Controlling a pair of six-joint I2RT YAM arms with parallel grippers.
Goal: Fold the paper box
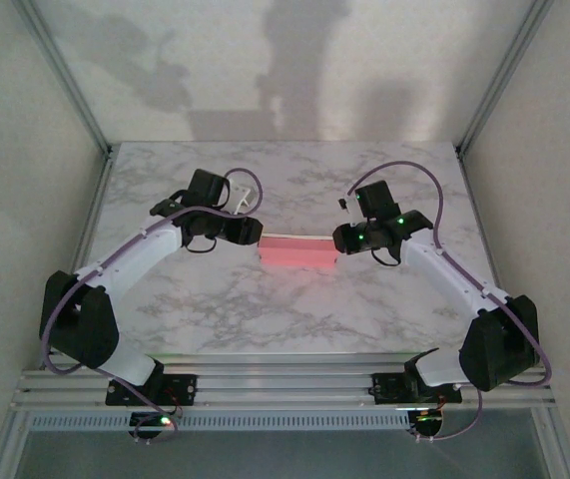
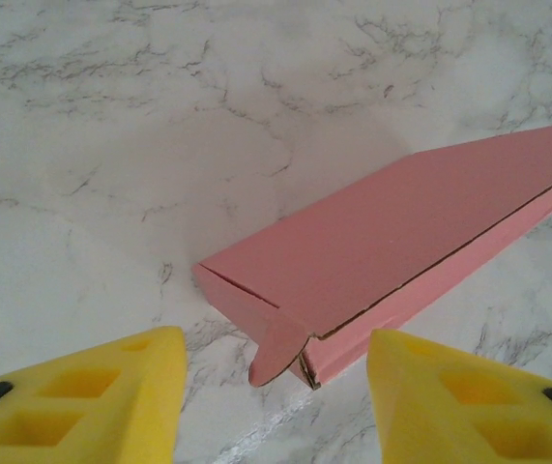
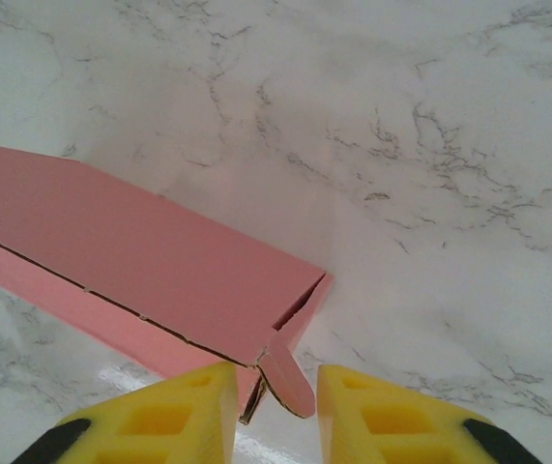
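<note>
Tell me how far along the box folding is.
Mostly done: the pink cardboard box lies closed and flat on the marble table. In hand: the left gripper and the right gripper are open, one at each end. Remaining: the rounded tabs at both ends stick out, untucked.

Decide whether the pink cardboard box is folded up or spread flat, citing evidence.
Folded: the pink cardboard box forms a closed long shape on the marble table, though a rounded end tab sticks out untucked.
</note>
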